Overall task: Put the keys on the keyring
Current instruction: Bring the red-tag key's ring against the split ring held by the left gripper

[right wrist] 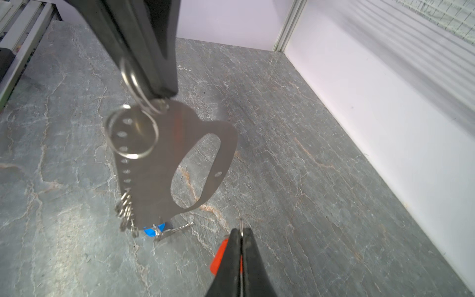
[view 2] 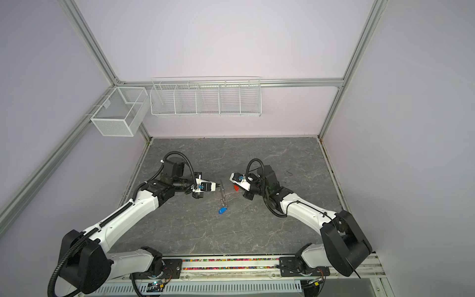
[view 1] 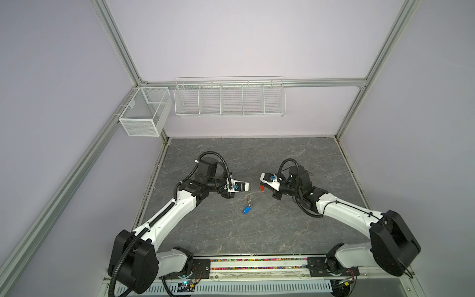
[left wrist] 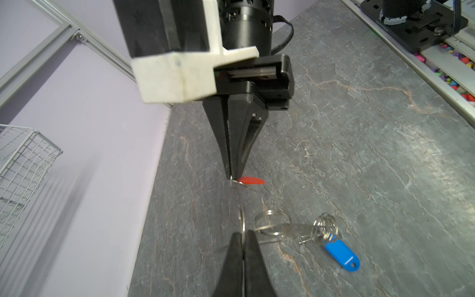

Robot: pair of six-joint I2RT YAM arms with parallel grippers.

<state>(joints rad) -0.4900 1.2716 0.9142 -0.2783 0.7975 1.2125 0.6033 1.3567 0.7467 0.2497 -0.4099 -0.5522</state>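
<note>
Nearest the camera, the black elbow housing of the left arm (view 1: 133, 259) is seen low and to the left of the keyring (right wrist: 164, 159), and the arm is stretched from it toward the keyring's upper end. The left gripper (left wrist: 243, 235) is pressed fully closed. A large split ring (left wrist: 241, 221), threaded through the keyring's top corner, is pinched between its fingers (left wrist: 253, 257), so the keyring is hung from that ring above the grey table (view 1: 282, 231). Whether the keyring's lower end is touched by the table cannot be told.

An oval cut-out and a row of small holes along one edge are shown in the flat grey plate. A cluster of small rings (right wrist: 124, 205) is gathered at its lower end. The blue-tagged key (left wrist: 341, 254) is found just beside that cluster and appears joined to it, its tag laid on the table.

To the right of the keyring's upper end, and apart from it, the orange-red-tagged key (left wrist: 250, 180) is held up. Its small silver ring is clamped at the tips of the right gripper (right wrist: 241, 231), whose jaws are drawn tight together, and the tag is left jutting out beside them. The right arm (view 1: 393, 246) is stretched in from low and to the right of the keyring.
</note>
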